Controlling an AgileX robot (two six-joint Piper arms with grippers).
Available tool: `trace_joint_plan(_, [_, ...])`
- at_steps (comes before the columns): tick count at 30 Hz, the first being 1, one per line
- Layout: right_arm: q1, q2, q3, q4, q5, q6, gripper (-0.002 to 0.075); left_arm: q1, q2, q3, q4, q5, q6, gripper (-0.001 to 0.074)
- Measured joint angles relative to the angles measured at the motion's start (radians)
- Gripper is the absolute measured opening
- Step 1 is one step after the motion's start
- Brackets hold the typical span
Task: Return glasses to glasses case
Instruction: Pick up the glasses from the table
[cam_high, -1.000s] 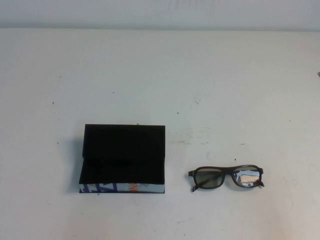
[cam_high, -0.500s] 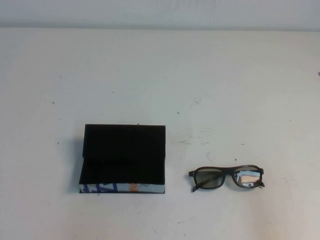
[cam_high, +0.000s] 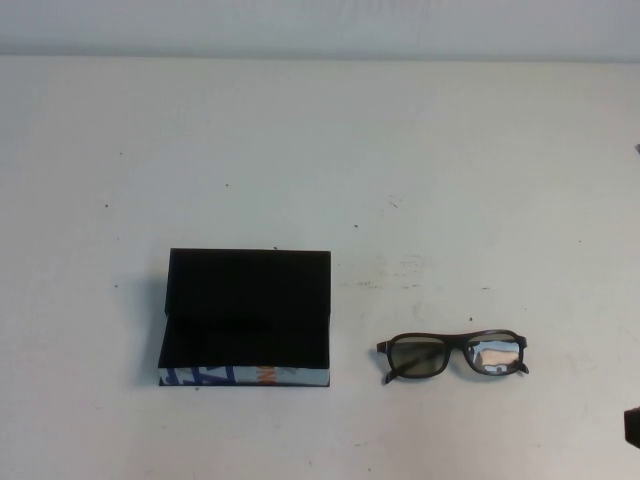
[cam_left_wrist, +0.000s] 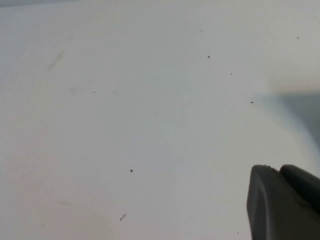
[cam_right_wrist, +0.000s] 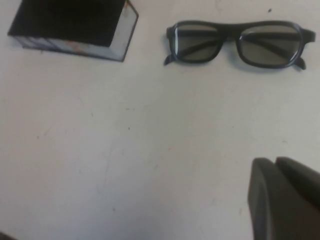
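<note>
Nothing gripped yet. The glasses (cam_high: 452, 356) lie flat on the desk (cam_high: 320, 150) toward the near edge, right of centre, temples folded behind the front, lenses facing up-ish. The glasses case (cam_high: 246, 317) sits just beside them on the left w/ a bare gap between, also close to the near edge, lid standing open at the back.

Risks, as I judge it: frame is thin and low on the desk, so a pinch that comes in a bit high could skid off or push the specs sideways; grabbing on a lens could smear or scratch it. Carrying them over, a trailing temple could snag the case's front wall, or knock the light case out of place. A bump on the raised lid might tip it shut.

Case interior: black lining, looks empty as far as I can tell; it's dark in there.

Right gripper (cam_right_wrist: 285, 200) hovers near the desk's near-right corner, short of the glasses; only a dark piece shows, can't tell wide or narrow. Left gripper (cam_left_wrist: 282, 202) is over bare desk, away from both things; same, can't tell its opening
</note>
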Motion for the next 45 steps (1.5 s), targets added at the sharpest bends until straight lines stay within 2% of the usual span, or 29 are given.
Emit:
trace_joint_plan(4, [0.043, 0.148, -0.063, -0.004, 0.021, -0.135, -0.0013, 0.000, 0.000, 0.000, 0.000, 0.000, 0.000, 0.0000])
trace_joint_plan(8, [0.194, 0.293, -0.113, -0.045, 0.000, -0.271, -0.0013, 0.000, 0.000, 0.000, 0.000, 0.000, 0.000, 0.0000])
trace_joint_plan(11, [0.308, 0.413, -0.177, -0.115, -0.010, -0.308, -0.0013, 0.000, 0.000, 0.000, 0.000, 0.000, 0.000, 0.0000])
trace_joint_plan(15, [0.382, 0.561, -0.285, -0.227, -0.016, -0.337, 0.0000, 0.000, 0.000, 0.000, 0.000, 0.000, 0.000, 0.0000])
trace_joint_plan(18, [0.416, 0.680, -0.377, -0.285, 0.007, -0.423, 0.0042, 0.000, 0.000, 0.000, 0.000, 0.000, 0.000, 0.0000])
trace_joint_plan(25, [0.437, 0.877, -0.508, -0.365, -0.005, -0.725, 0.0195, 0.000, 0.000, 0.000, 0.000, 0.000, 0.000, 0.0000])
trace_joint_plan(32, [0.437, 1.038, -0.614, -0.435, -0.031, -0.800, 0.0328, 0.000, 0.000, 0.000, 0.000, 0.000, 0.000, 0.0000])
trace_joint_plan(45, [0.437, 1.207, -0.723, -0.456, -0.025, -0.854, 0.0355, 0.000, 0.000, 0.000, 0.000, 0.000, 0.000, 0.0000])
